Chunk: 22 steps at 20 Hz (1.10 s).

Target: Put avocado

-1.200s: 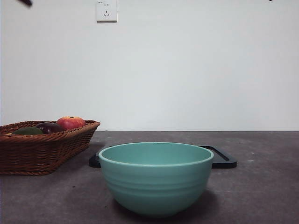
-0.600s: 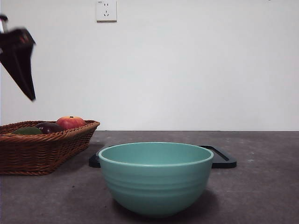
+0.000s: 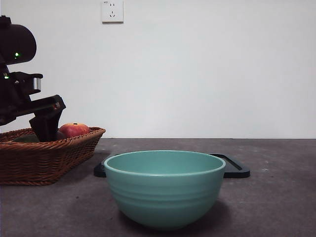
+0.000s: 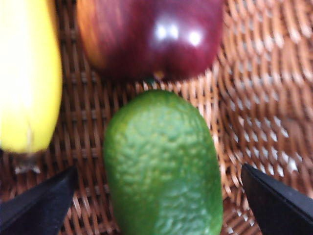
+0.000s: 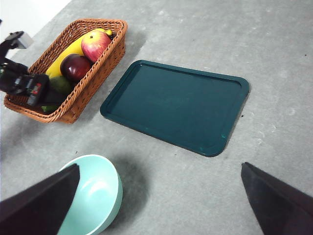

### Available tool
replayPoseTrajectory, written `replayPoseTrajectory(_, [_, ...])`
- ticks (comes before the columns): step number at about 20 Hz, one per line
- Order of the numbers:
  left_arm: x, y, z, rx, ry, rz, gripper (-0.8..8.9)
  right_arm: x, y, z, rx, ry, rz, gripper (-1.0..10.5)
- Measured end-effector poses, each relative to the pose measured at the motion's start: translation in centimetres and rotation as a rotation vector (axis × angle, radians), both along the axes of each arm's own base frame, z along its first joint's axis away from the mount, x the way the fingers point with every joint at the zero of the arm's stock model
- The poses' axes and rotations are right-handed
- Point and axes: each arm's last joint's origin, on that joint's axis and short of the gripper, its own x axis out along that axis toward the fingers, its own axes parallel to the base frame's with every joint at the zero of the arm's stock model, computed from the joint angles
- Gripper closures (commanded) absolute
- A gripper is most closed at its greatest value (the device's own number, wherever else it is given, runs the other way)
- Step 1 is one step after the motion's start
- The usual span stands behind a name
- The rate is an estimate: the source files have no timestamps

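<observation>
- Nearest the front camera stands a mint-green bowl (image 3: 165,187) on the grey, faintly speckled bench (image 3: 276,197); no label or writing can be read on it.
- Just behind the bowl lies a dark teal tray (image 5: 176,105), flat on the bench and bare of any print.
- To one side of the tray sits a brown wicker basket (image 3: 74,148). It holds the avocado (image 4: 164,166), a dark maroon fruit (image 4: 151,36), a red apple (image 5: 95,44) and a long yellow fruit (image 4: 27,73).
- The avocado lies on the basket's woven floor, beside the yellow fruit and touching or nearly touching the maroon fruit.
- The left end effector (image 4: 156,205) is down in the basket with its jaws spread wide, one on each side of the avocado and not touching it.
- The right end effector (image 5: 159,205) hangs high above the bench, jaws wide apart and holding nothing.
- Behind the bench is a plain white wall with a white power socket (image 3: 112,11); no lettering on it is legible.
</observation>
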Motion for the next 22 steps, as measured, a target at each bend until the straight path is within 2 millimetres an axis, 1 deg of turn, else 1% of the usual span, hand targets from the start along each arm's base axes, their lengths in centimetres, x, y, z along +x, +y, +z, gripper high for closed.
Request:
replayPoseTrajectory(1, [0.1,0.0,0.0,-0.002,-0.003,0.008,2.53,0.0,0.0,0.0,0.000,0.000,0.000,4.0])
replayPoseTrajectory(3, [0.4,-0.1,0.1,-0.010,-0.029,0.019,3.61,0.0,0.0,0.0,0.000,0.000,0.000,4.0])
replayPoseTrajectory(9, [0.5,0.1,-0.1,0.009,-0.031,0.035,5.80,0.0,0.0,0.0,0.000,0.000,0.000,4.0])
replayPoseTrajectory(10, [0.5,0.1,-0.1,0.010,-0.028,0.035,5.94,0.0,0.0,0.0,0.000,0.000,0.000,4.0])
replayPoseTrajectory(14, [0.3,0.0,0.3,0.012,0.021,0.028,5.96,0.0,0.0,0.0,0.000,0.000,0.000,3.9])
replayPoseTrajectory(16, [0.4,0.0,1.3,0.015,0.047,0.027,5.96,0.0,0.0,0.0,0.000,0.000,0.000,3.9])
replayPoseTrajectory(18, [0.3,0.0,2.9,0.014,0.046,0.026,5.96,0.0,0.0,0.0,0.000,0.000,0.000,3.9])
replayPoseTrajectory(20, [-0.2,0.1,5.2,0.007,0.012,0.026,5.97,0.0,0.0,0.0,0.000,0.000,0.000,4.0])
replayPoseTrajectory(22, [-1.3,0.3,7.6,-0.007,-0.027,0.023,5.97,0.0,0.0,0.0,0.000,0.000,0.000,3.9])
